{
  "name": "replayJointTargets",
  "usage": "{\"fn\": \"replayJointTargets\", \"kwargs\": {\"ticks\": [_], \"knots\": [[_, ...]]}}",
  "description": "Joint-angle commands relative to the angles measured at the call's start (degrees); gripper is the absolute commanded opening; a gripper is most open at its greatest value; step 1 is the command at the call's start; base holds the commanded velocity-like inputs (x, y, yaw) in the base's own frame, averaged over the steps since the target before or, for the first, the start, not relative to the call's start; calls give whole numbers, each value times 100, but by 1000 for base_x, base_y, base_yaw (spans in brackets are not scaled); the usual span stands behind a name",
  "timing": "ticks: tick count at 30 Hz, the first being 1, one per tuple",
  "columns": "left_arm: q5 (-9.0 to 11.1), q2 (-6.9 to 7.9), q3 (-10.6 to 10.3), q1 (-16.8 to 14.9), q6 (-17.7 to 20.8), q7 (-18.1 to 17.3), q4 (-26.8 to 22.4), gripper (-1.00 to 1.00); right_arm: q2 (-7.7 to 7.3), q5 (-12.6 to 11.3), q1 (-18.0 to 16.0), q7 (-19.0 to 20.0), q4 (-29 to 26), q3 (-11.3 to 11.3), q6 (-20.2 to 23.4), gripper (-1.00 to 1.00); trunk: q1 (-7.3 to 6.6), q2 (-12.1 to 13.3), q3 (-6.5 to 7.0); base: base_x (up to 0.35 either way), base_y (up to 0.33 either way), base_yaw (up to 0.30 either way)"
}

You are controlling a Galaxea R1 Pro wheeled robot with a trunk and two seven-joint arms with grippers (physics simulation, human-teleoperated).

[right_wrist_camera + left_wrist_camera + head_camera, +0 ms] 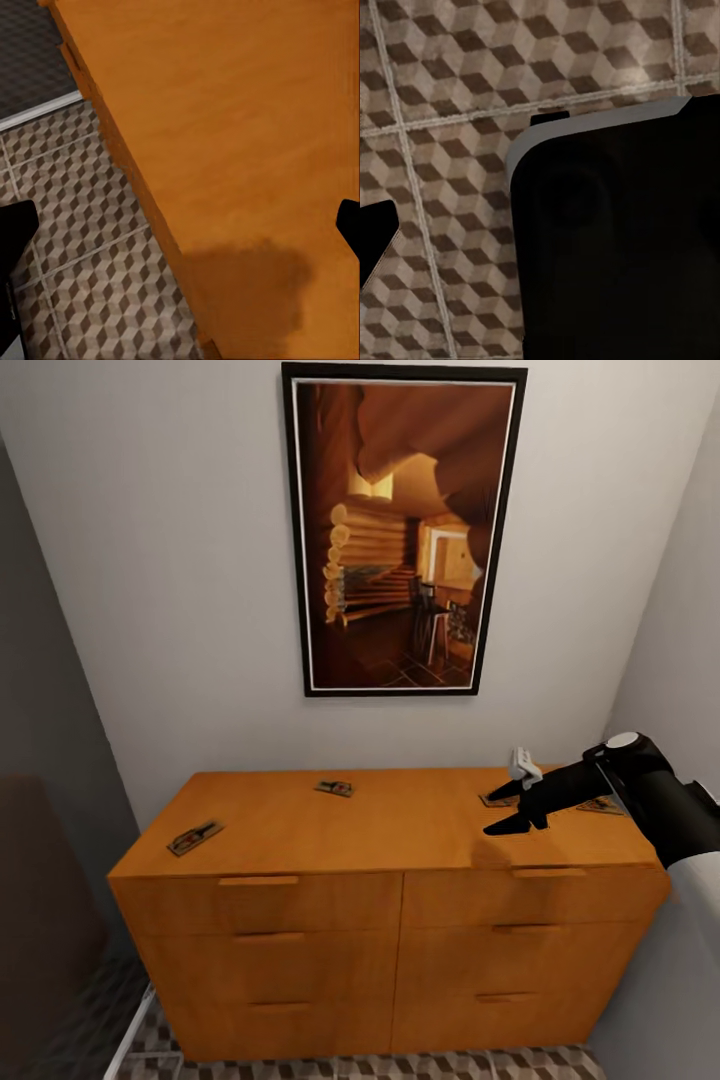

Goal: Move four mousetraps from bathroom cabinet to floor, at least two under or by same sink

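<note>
Where the cabinet (390,830) stands against the grey wall, its flat top carries the mousetraps, read here from its left end to its right. One mousetrap (194,837) lies near the cabinet's left front corner; a second (334,788) lies toward the back edge, left of the cabinet's middle. A third (497,800) lies on the right half, just behind the right gripper (512,808), and a fourth (602,806) lies near the cabinet's right end, partly hidden by the right arm (650,790). The right gripper hovers over the cabinet's right front area, its two dark fingers parted and nothing between them; whether a fingertip touches the third trap is unclear. Its shadow (251,289) falls on the cabinet top near the front edge. A framed picture (400,530) hangs above the cabinet. Below the cabinet's front lies the cube-patterned bathroom floor (82,217). The left gripper's opening cannot be judged from the left wrist view, which shows floor tiles (450,150).
</note>
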Motion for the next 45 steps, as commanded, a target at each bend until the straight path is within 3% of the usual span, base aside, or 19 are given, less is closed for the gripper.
{"fn": "replayJointTargets", "kwargs": {"ticks": [1, 11, 33, 45], "knots": [[-1, -7, -47, -10, -39, 30, 25, 100, -4, 26, -5, 28, -6, 13, 61, 100, 3, -3, -6, 333, 0, 0], [4, -52, -47, -10, -38, 30, 31, 100, -3, 32, -5, 28, 39, 42, 60, 100, 3, -3, -6, 277, 0, 0], [6, -60, -47, -10, -38, 24, 31, 100, -6, 57, -5, 17, 414, 53, 16, 100, 3, -3, -6, 73, -18, 0], [6, -67, -47, -10, -38, 5, 31, 100, -4, 59, -5, 5, 424, 349, 18, 100, 3, -3, -6, 155, -123, 0]]}}
